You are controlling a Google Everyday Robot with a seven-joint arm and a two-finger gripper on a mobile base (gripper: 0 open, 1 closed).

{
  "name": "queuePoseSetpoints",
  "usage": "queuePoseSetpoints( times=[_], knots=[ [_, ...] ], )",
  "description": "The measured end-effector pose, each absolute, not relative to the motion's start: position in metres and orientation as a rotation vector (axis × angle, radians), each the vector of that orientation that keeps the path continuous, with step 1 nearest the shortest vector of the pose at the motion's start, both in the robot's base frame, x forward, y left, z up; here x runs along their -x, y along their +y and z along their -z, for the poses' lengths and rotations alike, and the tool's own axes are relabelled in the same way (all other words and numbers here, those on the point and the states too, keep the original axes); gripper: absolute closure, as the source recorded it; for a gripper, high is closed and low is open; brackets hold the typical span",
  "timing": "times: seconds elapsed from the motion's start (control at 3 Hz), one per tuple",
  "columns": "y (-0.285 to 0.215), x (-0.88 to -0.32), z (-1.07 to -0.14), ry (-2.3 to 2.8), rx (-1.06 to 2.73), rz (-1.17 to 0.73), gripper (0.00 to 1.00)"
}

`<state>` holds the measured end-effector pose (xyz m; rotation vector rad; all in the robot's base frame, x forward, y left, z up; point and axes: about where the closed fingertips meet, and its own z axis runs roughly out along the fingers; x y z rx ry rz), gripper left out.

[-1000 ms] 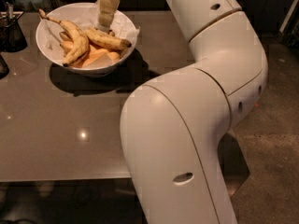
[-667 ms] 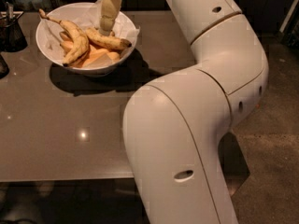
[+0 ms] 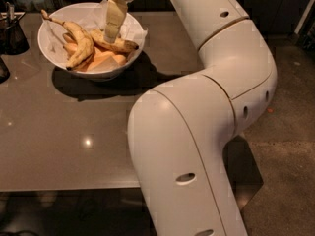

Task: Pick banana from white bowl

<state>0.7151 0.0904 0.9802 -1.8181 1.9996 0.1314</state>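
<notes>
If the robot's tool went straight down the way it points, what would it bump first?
Most likely the banana. The tool is over the white bowl, pointing down at that straighter, speckled fruit. How close it already is can't be judged.

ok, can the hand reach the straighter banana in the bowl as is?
Probably yes: the hand hangs right over the banana inside the white bowl, nothing lying on it.

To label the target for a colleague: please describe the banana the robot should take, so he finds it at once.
On the table, far left, stands a white bowl. Inside, on its right side, the banana lies under the claw. It is nearly straight and speckled, unlike the curved, long-stemmed banana to its left.
</notes>
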Motion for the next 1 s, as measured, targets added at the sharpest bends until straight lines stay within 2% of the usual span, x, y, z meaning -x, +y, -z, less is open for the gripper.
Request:
queuePoseSetpoints(
  times=[0.33,0.67,1.0],
  knots=[
    [0.091,-0.719,-0.974,2.011,1.816,-0.146,0.15],
    [0.091,-0.723,-0.969,2.020,1.811,-0.157,0.25],
    [0.093,-0.725,-0.963,2.017,1.819,-0.174,0.23]
  ],
)
